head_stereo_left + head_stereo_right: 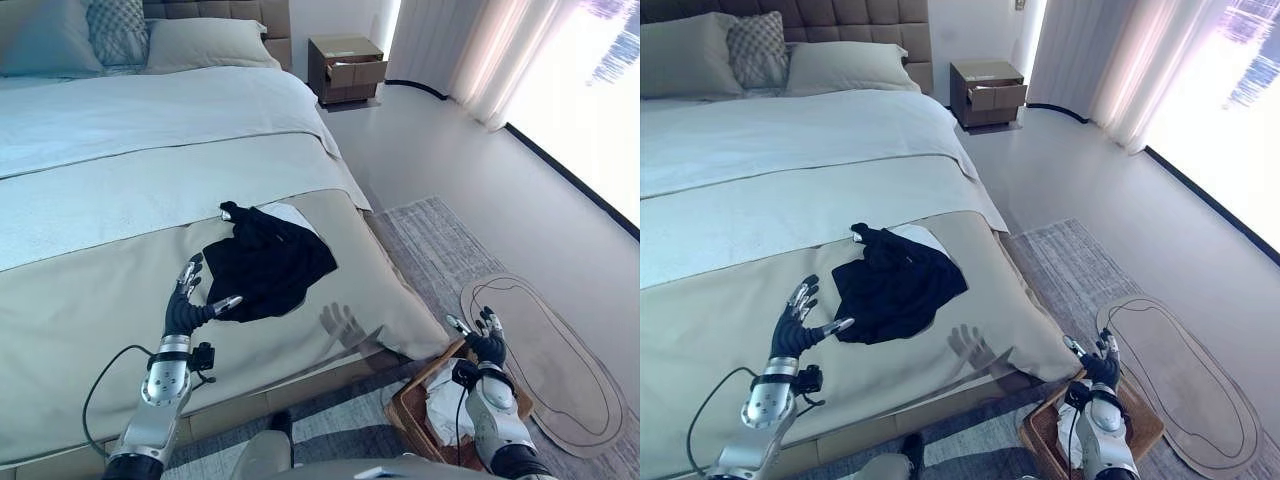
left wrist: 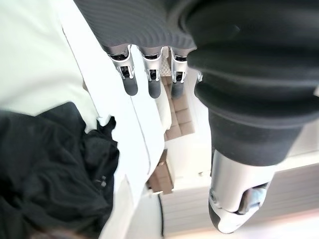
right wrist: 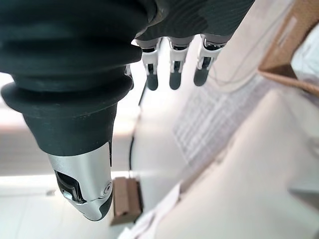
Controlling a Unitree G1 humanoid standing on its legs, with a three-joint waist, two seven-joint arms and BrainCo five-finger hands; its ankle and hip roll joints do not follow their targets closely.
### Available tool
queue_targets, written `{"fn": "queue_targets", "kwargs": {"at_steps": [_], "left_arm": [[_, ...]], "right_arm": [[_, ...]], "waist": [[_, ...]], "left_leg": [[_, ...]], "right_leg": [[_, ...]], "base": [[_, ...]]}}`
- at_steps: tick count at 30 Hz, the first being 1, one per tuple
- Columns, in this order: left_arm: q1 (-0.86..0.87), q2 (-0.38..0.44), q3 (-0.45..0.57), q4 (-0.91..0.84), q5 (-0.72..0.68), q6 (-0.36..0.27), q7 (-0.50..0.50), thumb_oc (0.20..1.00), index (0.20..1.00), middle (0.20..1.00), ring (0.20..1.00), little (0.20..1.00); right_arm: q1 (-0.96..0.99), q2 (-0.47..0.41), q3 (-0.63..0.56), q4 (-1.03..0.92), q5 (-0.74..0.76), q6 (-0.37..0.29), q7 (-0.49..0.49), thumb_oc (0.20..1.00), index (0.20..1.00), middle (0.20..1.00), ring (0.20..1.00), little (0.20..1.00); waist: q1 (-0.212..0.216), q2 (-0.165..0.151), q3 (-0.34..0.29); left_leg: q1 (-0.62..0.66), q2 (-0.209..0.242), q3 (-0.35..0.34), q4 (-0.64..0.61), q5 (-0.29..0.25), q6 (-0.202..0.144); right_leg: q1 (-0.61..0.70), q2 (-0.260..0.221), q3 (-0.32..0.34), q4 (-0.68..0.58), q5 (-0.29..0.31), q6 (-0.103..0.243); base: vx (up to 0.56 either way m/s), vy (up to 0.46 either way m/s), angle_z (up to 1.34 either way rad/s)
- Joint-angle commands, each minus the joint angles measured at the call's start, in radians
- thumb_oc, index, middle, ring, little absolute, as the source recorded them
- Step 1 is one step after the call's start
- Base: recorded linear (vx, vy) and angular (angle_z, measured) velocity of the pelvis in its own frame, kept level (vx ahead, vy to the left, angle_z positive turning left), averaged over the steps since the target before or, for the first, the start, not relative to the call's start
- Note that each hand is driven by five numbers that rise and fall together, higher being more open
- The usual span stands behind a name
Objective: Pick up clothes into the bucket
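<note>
A: Start at the left — what's the left hand (image 1: 184,305) doing?

B: It is raised over the beige bed cover (image 1: 80,300), fingers straight and spread, thumb pointing toward the black clothes (image 1: 268,262). It holds nothing; the thumb tip sits just at the near edge of the cloth, and I cannot tell whether it touches.

A: And the clothes themselves?

B: A crumpled black heap lying on the bed (image 1: 790,150), near the foot end and toward its right side, partly over a small white piece of cloth (image 1: 291,214). In the left wrist view the same dark heap (image 2: 50,164) lies past the straight fingertips (image 2: 130,84).

A: Further along?

B: Grey pillows (image 1: 205,42) lie at the head of the bed, a wooden nightstand (image 1: 347,68) with one drawer pulled out stands beyond it, and pale curtains (image 1: 470,50) hang by the bright window. A grey rug (image 1: 430,250) lies on the floor beside the bed, with an oval mat (image 1: 555,360) on it.

A: And on the right?

B: The right hand (image 1: 487,342) hangs low, fingers relaxed and apart, empty — right above a brown basket (image 1: 408,408) on the floor that has something white (image 1: 440,405) in it. The right wrist view shows its fingers (image 3: 173,72) straight, with a corner of the basket (image 3: 286,55) past them.
</note>
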Motion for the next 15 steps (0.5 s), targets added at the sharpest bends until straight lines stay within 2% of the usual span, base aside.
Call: {"fn": "queue_targets", "kwargs": {"at_steps": [1, 3, 4, 7, 8, 9, 12, 13, 14, 15], "left_arm": [[-0.014, -0.004, 0.053, -0.065, 0.03, -0.041, 0.013, 1.0, 1.0, 1.0, 1.0, 1.0], [-0.019, -0.019, 0.046, -0.05, 0.027, -0.038, 0.015, 1.0, 1.0, 1.0, 1.0, 1.0], [-0.013, -0.029, 0.043, -0.05, 0.011, -0.04, 0.011, 1.0, 1.0, 1.0, 1.0, 1.0], [-0.006, -0.032, 0.041, -0.044, 0.014, -0.036, 0.009, 1.0, 1.0, 1.0, 1.0, 1.0], [-0.007, -0.03, 0.041, -0.039, 0.014, -0.031, 0.006, 1.0, 1.0, 1.0, 1.0, 1.0], [-0.007, -0.03, 0.041, -0.038, 0.013, -0.031, 0.005, 1.0, 1.0, 1.0, 1.0, 1.0], [-0.002, -0.031, 0.053, -0.041, 0.009, -0.037, 0.005, 1.0, 1.0, 1.0, 1.0, 1.0], [-0.005, -0.035, 0.057, -0.032, 0.009, -0.035, 0.015, 1.0, 1.0, 1.0, 1.0, 1.0], [-0.005, -0.035, 0.057, -0.032, 0.01, -0.035, 0.015, 1.0, 1.0, 1.0, 1.0, 1.0], [0.005, -0.035, 0.066, -0.032, 0.02, -0.031, 0.027, 1.0, 1.0, 1.0, 1.0, 1.0]], "right_arm": [[-0.051, -0.03, -0.035, -0.029, 0.024, -0.035, 0.015, 1.0, 1.0, 1.0, 1.0, 1.0], [-0.044, -0.032, -0.032, -0.012, 0.028, -0.039, 0.012, 1.0, 1.0, 1.0, 1.0, 1.0], [-0.037, -0.041, -0.028, -0.013, 0.018, -0.036, 0.008, 1.0, 1.0, 1.0, 1.0, 1.0], [-0.016, -0.043, -0.035, -0.019, 0.027, -0.038, 0.008, 1.0, 1.0, 1.0, 1.0, 1.0], [0.001, -0.046, -0.039, -0.031, 0.034, -0.04, 0.016, 1.0, 1.0, 1.0, 1.0, 1.0], [0.001, -0.046, -0.039, -0.032, 0.035, -0.04, 0.016, 1.0, 1.0, 1.0, 1.0, 1.0], [0.02, -0.065, -0.041, -0.051, 0.034, -0.046, 0.029, 1.0, 1.0, 1.0, 1.0, 1.0], [0.017, -0.072, -0.047, -0.053, 0.034, -0.046, 0.019, 1.0, 1.0, 1.0, 1.0, 1.0], [0.017, -0.073, -0.047, -0.053, 0.034, -0.046, 0.019, 1.0, 1.0, 1.0, 1.0, 1.0], [0.023, -0.075, -0.063, -0.067, 0.042, -0.05, 0.014, 1.0, 1.0, 1.0, 1.0, 1.0]], "waist": [[0.004, -0.02, 0.05], [-0.002, -0.027, 0.047], [0.002, -0.025, 0.046], [-0.002, -0.025, 0.04], [-0.01, -0.03, 0.042], [-0.011, -0.028, 0.042], [-0.008, -0.027, 0.067], [-0.007, -0.018, 0.076], [-0.007, -0.018, 0.076], [-0.008, -0.004, 0.074]], "left_leg": [[0.056, 0.004, 0.065, -0.036, -0.033, -0.009], [0.052, 0.008, 0.062, -0.035, -0.027, -0.018], [0.051, 0.026, 0.069, -0.034, -0.023, -0.032], [0.054, 0.041, 0.069, -0.029, -0.025, -0.044], [0.035, 0.052, 0.061, 0.026, -0.033, -0.06], [0.03, 0.053, 0.059, 0.035, -0.037, -0.061], [-0.023, 0.051, 0.018, 0.221, -0.083, -0.08], [-0.044, 0.077, -0.021, 0.211, -0.068, -0.099], [-0.042, 0.078, -0.022, 0.208, -0.067, -0.1], [-0.055, 0.115, -0.056, 0.108, -0.01, -0.117]], "right_leg": [[0.016, 0.102, -0.055, -0.198, 0.084, 0.01], [0.031, 0.13, -0.034, -0.242, 0.077, 0.013], [0.043, 0.142, -0.038, -0.274, 0.083, 0.014], [0.059, 0.155, -0.035, -0.297, 0.079, 0.008], [0.068, 0.169, -0.025, -0.302, 0.068, -0.006], [0.068, 0.171, -0.026, -0.302, 0.068, -0.007], [0.075, 0.182, -0.011, -0.287, 0.049, -0.034], [0.081, 0.184, 0.005, -0.285, 0.04, -0.029], [0.082, 0.185, 0.004, -0.285, 0.04, -0.03], [0.086, 0.183, 0.017, -0.294, 0.04, -0.013]], "base": [[0.02, -0.058, -0.08], [0.02, -0.097, 0.07], [0.01, -0.106, 0.28], [0.03, -0.135, -0.11], [-0.01, -0.084, 0.05], [-0.01, -0.129, 0.01], [-0.01, -0.062, -0.08], [0.0, 0.034, -0.12], [0.06, 0.132, -0.04], [0.08, 0.146, 0.01]]}}
